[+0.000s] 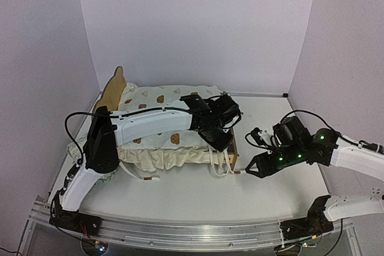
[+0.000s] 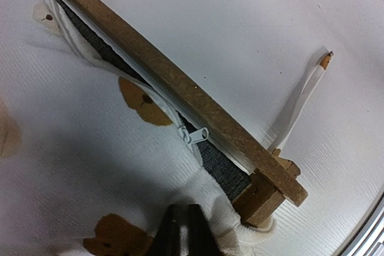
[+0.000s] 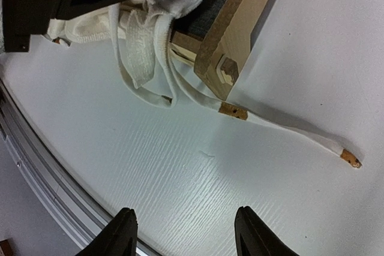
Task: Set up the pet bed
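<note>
Standing by the table [image 1: 180, 196], I saw the pet bed [image 1: 113, 93] lying on the left half of it, rounded head end at the far left and low footboard [image 2: 180, 91] towards the middle, near the right arm. A cream bear-print cover [image 1: 161, 97] was spread over the frame, its ruffle hanging down the near side. The left gripper [image 2: 183, 229] reached across the bed to the foot end and pressed down by the near corner. Its jaws were drawn together on a fold of the cover, a thin sliver of cream showing between the dark fingers. Close by, a white zipper pull [image 2: 193, 136] lay along the cover's edge, and the dark grey base [image 2: 219, 169] showed between cover and footboard. The right gripper [image 3: 187, 235] hovered over bare table just off the bed's foot corner, jaws apart and holding nothing. White ties [image 3: 288, 129] with brown tips trailed from that corner across the table.
</note>
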Robot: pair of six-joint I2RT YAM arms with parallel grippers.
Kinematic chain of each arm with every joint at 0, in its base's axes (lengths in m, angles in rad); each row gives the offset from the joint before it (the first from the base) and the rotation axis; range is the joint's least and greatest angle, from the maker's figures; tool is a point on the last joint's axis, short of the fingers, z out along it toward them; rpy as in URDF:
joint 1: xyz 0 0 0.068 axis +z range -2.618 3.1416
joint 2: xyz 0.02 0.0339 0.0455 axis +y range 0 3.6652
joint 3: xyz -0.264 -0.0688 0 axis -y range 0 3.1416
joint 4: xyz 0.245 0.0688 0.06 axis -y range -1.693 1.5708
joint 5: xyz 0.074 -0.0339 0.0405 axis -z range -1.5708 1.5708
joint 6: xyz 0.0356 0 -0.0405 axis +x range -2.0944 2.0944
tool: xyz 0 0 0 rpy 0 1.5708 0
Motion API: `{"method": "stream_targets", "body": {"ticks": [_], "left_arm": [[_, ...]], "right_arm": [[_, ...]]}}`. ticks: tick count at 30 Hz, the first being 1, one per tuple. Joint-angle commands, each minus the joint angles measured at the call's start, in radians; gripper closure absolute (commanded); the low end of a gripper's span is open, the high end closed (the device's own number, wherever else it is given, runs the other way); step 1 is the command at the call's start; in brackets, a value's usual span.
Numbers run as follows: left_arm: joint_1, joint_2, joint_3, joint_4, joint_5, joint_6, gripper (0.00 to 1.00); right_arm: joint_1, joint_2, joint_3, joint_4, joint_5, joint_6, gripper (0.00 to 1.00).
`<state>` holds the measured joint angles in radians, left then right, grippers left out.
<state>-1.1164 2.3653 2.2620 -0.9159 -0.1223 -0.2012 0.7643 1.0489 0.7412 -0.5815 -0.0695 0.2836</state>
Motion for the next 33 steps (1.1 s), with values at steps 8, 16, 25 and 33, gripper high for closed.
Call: {"method": "stream_targets", "body": {"ticks": [8,16,25,33], "left_arm": [[0.0,-0.164,-0.115,0.132,-0.084,-0.05,1.0],[0.0,-0.229,-0.136,0.144,-0.12,-0.078,1.0],[0.002,-0.153,-0.067,0.072,-0.054,-0.092,0.48],[0.001,-0.019,0.005,0.013,-0.09,-0.127,0.33]], "right_arm": [[0.003,0.143,-0.038,0.132,0.032,-0.139,0.35],[0.003,0.167,-0.103,0.273,0.016,-0.212,0.3],[0.003,0.128,-0.156,0.331,0.06,-0.232,0.27],[0.002,0.096,-0.166,0.33,0.095,-0.216,0.26]]}}
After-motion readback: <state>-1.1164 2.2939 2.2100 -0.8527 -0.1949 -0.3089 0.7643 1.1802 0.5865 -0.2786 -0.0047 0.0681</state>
